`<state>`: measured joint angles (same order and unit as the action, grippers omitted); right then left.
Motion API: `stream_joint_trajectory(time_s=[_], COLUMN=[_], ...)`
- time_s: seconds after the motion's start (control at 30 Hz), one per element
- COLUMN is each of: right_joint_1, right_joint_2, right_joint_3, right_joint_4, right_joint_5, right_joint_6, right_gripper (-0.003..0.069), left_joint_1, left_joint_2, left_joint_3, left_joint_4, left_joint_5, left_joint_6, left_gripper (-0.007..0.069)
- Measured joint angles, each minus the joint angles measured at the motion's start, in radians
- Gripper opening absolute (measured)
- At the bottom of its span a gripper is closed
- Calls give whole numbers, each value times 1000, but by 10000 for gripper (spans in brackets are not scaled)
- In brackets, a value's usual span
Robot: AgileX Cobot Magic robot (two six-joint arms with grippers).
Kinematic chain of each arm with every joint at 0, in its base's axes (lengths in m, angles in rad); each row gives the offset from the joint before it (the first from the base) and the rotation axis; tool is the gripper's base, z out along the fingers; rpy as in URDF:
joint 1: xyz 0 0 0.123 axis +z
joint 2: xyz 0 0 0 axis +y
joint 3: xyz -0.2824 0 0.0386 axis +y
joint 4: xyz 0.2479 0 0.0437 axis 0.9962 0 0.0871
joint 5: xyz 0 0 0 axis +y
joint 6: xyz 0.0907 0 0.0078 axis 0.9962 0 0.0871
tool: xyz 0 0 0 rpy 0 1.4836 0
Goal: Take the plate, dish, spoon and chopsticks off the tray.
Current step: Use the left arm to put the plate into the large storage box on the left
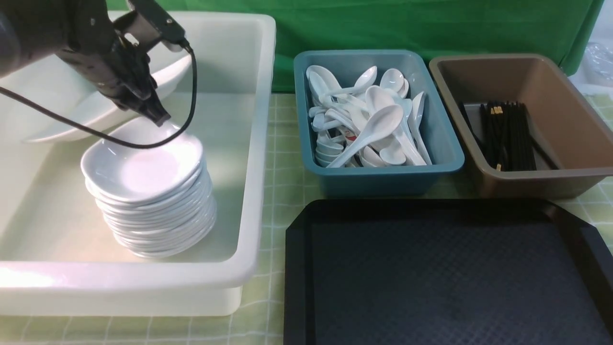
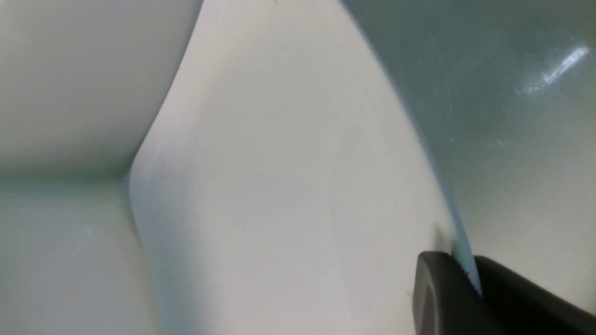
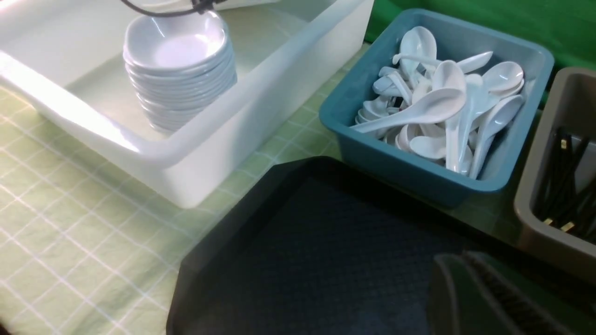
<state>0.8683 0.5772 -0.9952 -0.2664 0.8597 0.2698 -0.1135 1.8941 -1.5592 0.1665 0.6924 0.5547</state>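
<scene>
Clearing looks nearly done from the front view: the tray (image 1: 431, 282) lies bare on the worktop (image 1: 285, 158), spoons (image 1: 378, 124) fill the teal bin (image 1: 452, 148), and chopsticks (image 1: 507, 139) lie in the brown bin (image 1: 570, 115). In the white tub (image 1: 256, 143) a stack of dishes (image 1: 158, 211) stands, its top dish (image 1: 141, 167) presumably the one from the tray. Only the plate (image 1: 52, 105) seems unfinished: it leans tilted inside the tub, behind the stack, with the left gripper (image 1: 159, 117) at its edge; setting it down and letting go is what I judge is left.

Left wrist view: the plate (image 2: 288, 177) fills the frame, glossy, white and smooth, its thin rim curving at a corner. The left gripper's fingers (image 2: 437, 298) are pinched narrow on that rim, one each side.

Right wrist view: the right gripper (image 3: 489, 298) sits high over the tray (image 3: 326, 242), its fingers closed together on nothing. The tray's fine-textured black surface shows no leftovers. The stack of dishes (image 3: 181, 88) and the spoons (image 3: 437, 102) show here too, settled in their containers.
</scene>
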Motion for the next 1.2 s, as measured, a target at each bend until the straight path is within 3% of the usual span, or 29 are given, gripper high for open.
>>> stream_joint_trajectory(time_s=[0.13,0.33,0.53,1.2], right_joint_1=[0,0,0,0], right_joint_2=[0,0,0,0], right_joint_3=[0,0,0,0], right_joint_4=[4,7,9,14], right_joint_5=[0,28,51,68], right_joint_6=[0,-1,-1,-1], right_gripper=[37,37,37,46], left_joint_1=[1,2,3,3], left_joint_2=[10,27,27,23], left_joint_3=[0,0,-1,-2], left_joint_4=[-13,-14,-12,-18], left_joint_5=[-2,-3,-7,-7], left_joint_6=[2,8,11,11], left_gripper=[46,228,337,349])
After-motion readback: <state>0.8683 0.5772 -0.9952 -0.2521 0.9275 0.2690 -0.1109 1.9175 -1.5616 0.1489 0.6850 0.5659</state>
